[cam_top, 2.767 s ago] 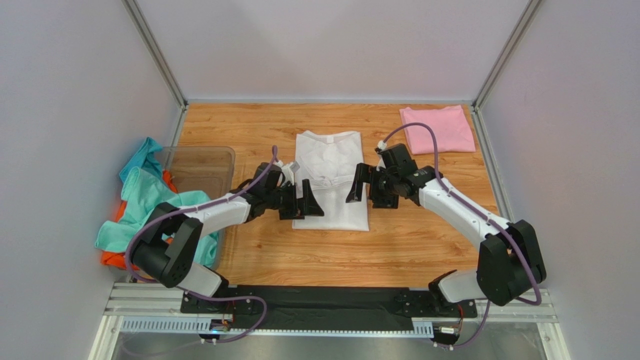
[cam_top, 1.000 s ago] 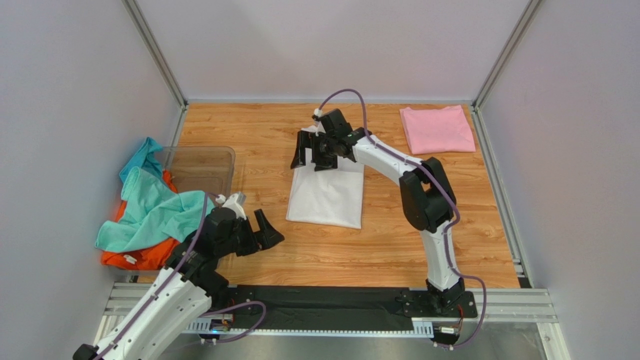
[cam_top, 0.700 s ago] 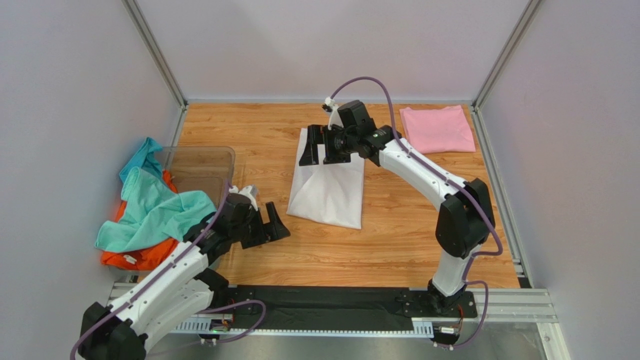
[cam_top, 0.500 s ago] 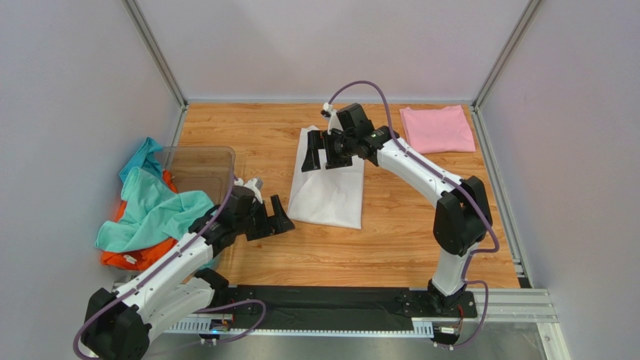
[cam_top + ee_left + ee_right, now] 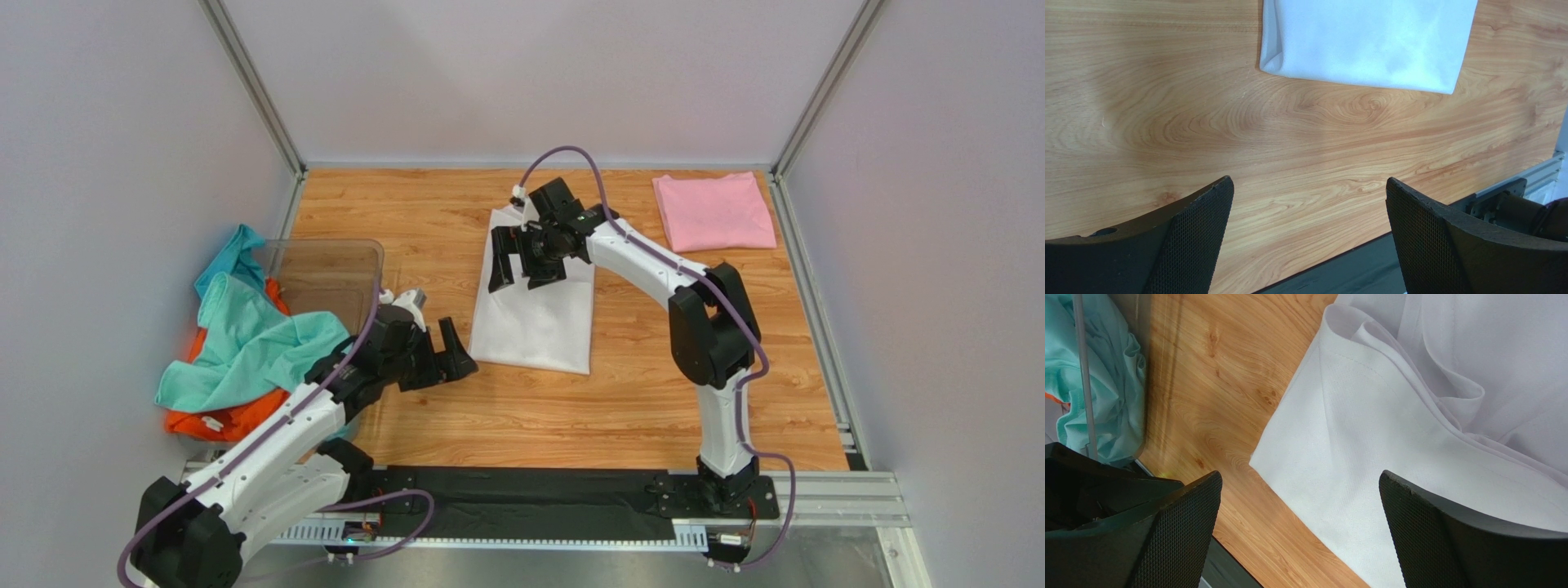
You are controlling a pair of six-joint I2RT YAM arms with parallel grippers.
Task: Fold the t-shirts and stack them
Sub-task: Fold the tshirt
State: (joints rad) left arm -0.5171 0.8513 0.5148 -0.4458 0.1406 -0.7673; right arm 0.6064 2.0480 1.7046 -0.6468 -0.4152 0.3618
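Woodgrain tabletop (image 5: 405, 221) within grey walls (image 5: 540, 74) holds white t-shirt (image 5: 540, 325); left tool (image 5: 1308, 190), right tool (image 5: 1300, 478) agape.

Premises present as a robotics laboratory test cell. A wood-grain surface (image 5: 417, 208) is boxed in on three sides by plain pale grey panels (image 5: 540, 74), which are held in aluminium corner posts (image 5: 252, 86). Two white-and-black jointed machines, the left arm (image 5: 276, 435) and the right arm (image 5: 638, 257), are bolted to a black base plate (image 5: 540, 496) on a slotted aluminium rail (image 5: 846, 502) at the near edge, with an exposed purple cable (image 5: 564, 150) looping off the right one. Goods on site are a white t-shirt (image 5: 540, 325), a folded pink t-shirt (image 5: 714, 211) and a clear plastic bin (image 5: 331, 263).
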